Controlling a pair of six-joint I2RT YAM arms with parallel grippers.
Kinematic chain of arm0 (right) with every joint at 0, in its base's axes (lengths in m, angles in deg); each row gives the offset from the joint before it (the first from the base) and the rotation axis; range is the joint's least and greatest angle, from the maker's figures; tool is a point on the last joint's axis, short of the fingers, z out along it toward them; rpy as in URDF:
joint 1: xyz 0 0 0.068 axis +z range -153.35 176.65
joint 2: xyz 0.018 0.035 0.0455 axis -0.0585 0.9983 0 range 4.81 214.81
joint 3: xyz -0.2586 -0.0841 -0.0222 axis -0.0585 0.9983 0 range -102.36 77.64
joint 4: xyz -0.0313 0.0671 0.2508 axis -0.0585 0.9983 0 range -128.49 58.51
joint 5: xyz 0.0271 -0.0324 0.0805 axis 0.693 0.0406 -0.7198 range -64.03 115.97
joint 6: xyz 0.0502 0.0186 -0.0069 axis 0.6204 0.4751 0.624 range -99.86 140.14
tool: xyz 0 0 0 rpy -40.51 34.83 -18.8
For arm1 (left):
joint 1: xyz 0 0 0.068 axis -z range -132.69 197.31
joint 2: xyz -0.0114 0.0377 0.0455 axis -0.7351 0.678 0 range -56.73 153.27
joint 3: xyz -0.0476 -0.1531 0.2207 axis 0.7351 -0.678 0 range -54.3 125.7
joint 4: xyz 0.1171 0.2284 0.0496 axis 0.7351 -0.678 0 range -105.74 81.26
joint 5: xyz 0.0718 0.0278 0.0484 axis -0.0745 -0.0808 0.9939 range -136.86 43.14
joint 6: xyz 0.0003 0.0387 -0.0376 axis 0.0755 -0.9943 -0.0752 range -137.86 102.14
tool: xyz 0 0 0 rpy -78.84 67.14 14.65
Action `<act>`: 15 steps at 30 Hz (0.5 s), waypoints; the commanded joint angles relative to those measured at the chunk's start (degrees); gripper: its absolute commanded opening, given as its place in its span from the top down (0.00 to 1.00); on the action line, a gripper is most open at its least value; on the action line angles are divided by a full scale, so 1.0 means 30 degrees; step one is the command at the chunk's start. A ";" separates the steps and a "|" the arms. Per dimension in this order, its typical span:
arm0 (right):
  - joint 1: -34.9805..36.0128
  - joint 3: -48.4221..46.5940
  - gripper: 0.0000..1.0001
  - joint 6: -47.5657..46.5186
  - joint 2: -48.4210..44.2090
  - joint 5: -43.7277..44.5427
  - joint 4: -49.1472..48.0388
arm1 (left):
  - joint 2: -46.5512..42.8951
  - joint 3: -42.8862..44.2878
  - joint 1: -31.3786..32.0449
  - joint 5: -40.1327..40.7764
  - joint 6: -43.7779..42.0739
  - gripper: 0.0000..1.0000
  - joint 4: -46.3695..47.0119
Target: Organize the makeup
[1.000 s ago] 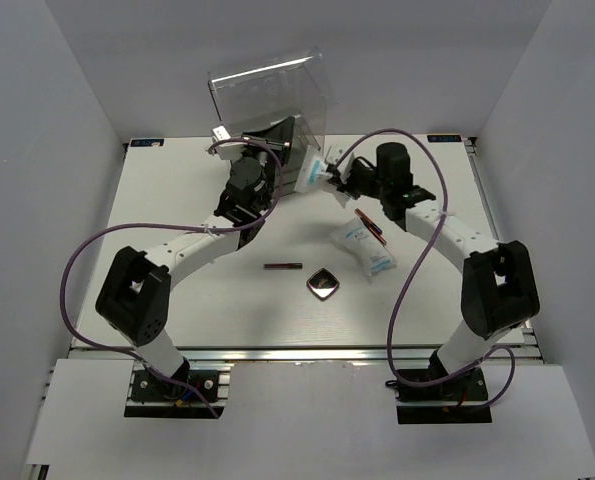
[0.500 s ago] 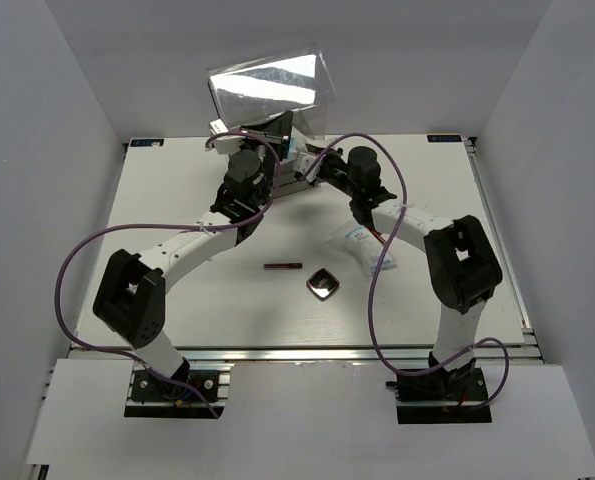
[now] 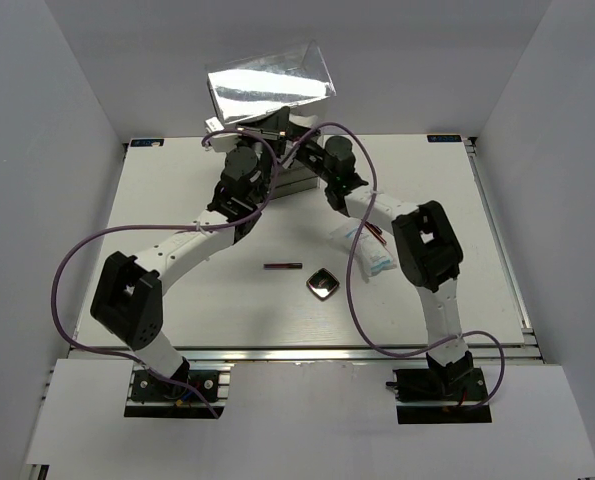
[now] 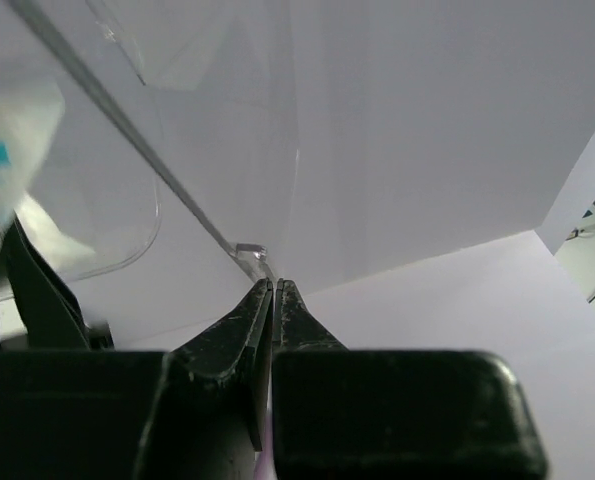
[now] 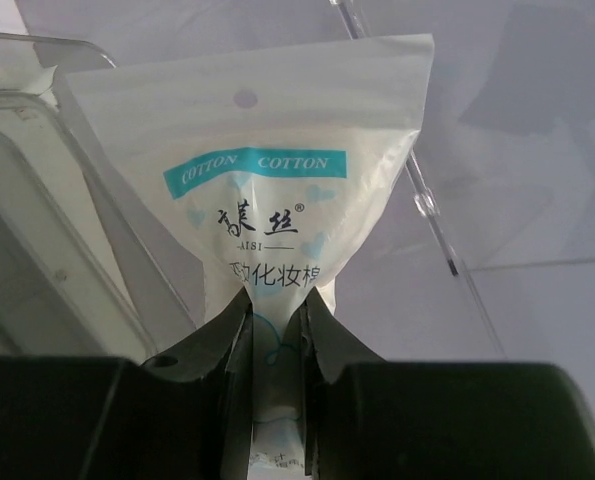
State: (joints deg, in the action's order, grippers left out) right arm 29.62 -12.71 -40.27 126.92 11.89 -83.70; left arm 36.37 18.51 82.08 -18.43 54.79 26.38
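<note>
Clear, glossy hard plastic on the box point(image 3: 270, 83), glaring silver-white. Thin, smooth, milky plastic film on the packet point(image 5: 267, 200), lightly shiny. Matt black plastic on the right gripper point(image 5: 274, 322). Mirror-glossy compact point(image 3: 324, 284); matt white table point(image 3: 447, 180).

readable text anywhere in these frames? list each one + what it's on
"COTTON COTTON": teal band on the packet pinched in the right gripper.
"AISI": small line on the same packet, under two large Chinese characters with an ® that I cannot read surely.
"化妆棉": row below that, its start hidden at the grip.
The packet on the table: blue print too small to read.
The clear acrylic box and compact: no text seen.
</note>
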 commanded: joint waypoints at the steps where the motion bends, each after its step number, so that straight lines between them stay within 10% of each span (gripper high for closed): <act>1: 0.0464 -0.2400 0.81 -0.0900 0.1336 0.0858 -0.0957 | -0.1034 0.0572 0.0219 -0.0305 0.0337 1.00 0.0161; 7: 0.0494 -0.3837 0.72 -0.1984 0.2891 0.0535 -0.0487 | -0.1092 0.0513 0.0219 -0.0305 0.0366 1.00 0.0044; 11: 0.0523 -0.4396 0.31 -0.2308 0.3654 0.1003 -0.0078 | -0.1063 0.0600 0.0248 -0.0246 0.0308 1.00 -0.0015; 15: 0.0465 -0.3929 0.15 -0.2161 0.3303 0.0945 0.0363 | -0.0946 0.0601 0.0219 -0.0217 0.0307 1.00 -0.0015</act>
State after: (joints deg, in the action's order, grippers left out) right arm 31.39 -23.92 -47.22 138.24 13.44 -83.05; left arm 36.37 18.51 82.69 -18.83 55.70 26.07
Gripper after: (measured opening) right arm 0.831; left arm 0.155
